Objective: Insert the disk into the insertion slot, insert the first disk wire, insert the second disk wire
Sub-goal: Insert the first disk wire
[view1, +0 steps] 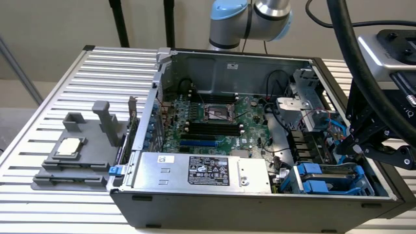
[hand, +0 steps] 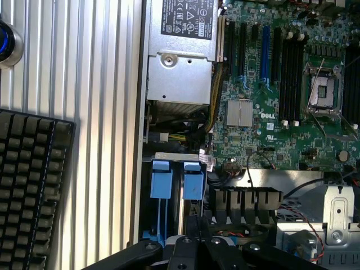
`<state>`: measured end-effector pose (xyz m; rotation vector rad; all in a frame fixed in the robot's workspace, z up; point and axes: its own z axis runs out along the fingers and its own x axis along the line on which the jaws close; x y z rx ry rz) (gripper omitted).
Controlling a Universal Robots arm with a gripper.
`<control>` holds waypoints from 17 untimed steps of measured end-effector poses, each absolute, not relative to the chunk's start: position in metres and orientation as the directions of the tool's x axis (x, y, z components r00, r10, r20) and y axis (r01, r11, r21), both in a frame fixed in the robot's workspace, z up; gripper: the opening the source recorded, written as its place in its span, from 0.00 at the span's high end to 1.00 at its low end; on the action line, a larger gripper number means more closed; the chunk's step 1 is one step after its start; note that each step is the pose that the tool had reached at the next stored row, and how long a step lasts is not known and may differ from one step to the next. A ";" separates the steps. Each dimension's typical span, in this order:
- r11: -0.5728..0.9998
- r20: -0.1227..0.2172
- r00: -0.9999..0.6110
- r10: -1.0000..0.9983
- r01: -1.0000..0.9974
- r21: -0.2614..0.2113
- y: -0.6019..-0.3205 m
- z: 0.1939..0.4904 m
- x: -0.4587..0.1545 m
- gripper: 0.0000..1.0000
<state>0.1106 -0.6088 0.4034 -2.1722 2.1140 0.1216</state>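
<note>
Gripper (view1: 348,146) clenched tight; whether it pinches anything cannot be told. It hangs just above the insertion slot (view1: 325,178), at the near corner of the open case (view1: 260,207) on the exterior view's right. 2 blue latches (hand: 161,183) show on the slot, beside the silver power supply (view1: 195,170)

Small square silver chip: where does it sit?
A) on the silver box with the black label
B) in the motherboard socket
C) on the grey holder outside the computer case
C: the chip rests on the grey holder, at the exterior view's left of the computer case.
</note>
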 end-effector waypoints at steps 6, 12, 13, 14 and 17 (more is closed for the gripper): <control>-0.026 -0.132 0.028 -0.991 -0.999 -0.022 -0.609 0.403 0.111 0.87; -0.026 -0.132 0.028 -0.991 -0.999 -0.022 -0.609 0.403 0.111 0.87; -0.026 -0.132 0.028 -0.991 -0.999 -0.022 -0.609 0.403 0.111 0.87; -0.026 -0.132 0.028 -0.991 -0.999 -0.022 -0.609 0.403 0.111 0.87; -0.026 -0.132 0.028 -0.991 -0.999 -0.022 -0.609 0.403 0.111 0.87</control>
